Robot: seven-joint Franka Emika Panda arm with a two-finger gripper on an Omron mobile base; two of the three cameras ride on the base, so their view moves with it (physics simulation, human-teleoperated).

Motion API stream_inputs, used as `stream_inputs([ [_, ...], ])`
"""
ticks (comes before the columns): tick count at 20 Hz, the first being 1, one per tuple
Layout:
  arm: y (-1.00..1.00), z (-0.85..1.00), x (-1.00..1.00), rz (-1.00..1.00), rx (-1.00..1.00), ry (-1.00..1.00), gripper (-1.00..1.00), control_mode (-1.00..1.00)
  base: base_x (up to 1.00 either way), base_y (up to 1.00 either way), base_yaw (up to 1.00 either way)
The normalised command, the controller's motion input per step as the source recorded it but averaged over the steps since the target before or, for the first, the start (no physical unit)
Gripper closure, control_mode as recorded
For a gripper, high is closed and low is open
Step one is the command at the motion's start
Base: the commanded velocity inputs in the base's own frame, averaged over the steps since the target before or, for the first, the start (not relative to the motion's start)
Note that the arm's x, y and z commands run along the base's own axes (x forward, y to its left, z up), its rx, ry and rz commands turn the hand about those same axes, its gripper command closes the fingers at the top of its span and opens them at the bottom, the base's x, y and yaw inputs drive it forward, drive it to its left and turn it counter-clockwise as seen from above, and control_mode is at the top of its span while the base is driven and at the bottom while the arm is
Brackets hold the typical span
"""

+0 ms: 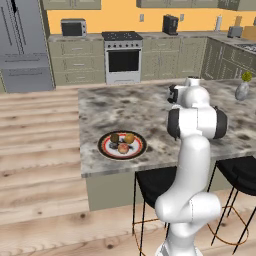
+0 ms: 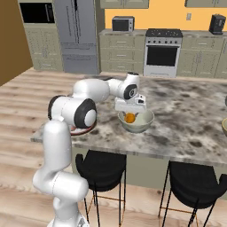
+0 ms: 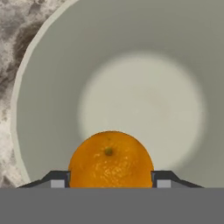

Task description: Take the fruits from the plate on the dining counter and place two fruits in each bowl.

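Carrying the orange point(image 3: 110, 159), pincer point(image 2: 130, 116) clamped on it; bowl point(image 3: 52, 87) directly below (empty); next, judged: release.

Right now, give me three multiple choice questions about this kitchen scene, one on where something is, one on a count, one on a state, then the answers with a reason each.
1. Where is the orange fruit?
A. On the plate
B. Between the gripper's fingertips over a bowl
C. On the floor

2. How many fruits lie on the plate?
A. Three
B. One
C. Five

3. What state is the gripper in?
A. Wide open and free
B. Shut on the vase
C. Shut on the orange fruit

Answers:
1. B: the hand view shows it between the fingertips with the beige bowl right below.
2. A: the left base view shows a dark, a yellow-orange and a pinkish-red fruit there.
3. C: both fingertips press the fruit's sides.
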Motion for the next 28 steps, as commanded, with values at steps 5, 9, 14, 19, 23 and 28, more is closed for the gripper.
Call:
stream_inputs([
  [5,0.0,0.0,0.0,0.0,0.0,-0.04,-1.0,-1.0,0.0,0.0,0.0],
  [9,0.0,0.03,-0.02,0.0,0.0,-0.09,-1.0,-1.0,0.0,0.0,0.0],
  [14,0.03,0.2,-0.17,0.0,0.0,-0.15,-1.0,-1.0,0.0,0.0,0.0],
  [19,0.33,0.43,-0.47,0.0,0.0,-0.36,-1.0,-1.0,0.0,0.0,0.0],
  [23,0.94,0.3,-0.16,-0.08,-0.03,-0.31,-1.0,-1.0,0.0,0.0,0.0],
  [28,1.0,0.21,-0.09,-0.05,-0.06,-0.14,-1.0,-1.0,0.0,0.0,0.0],
])
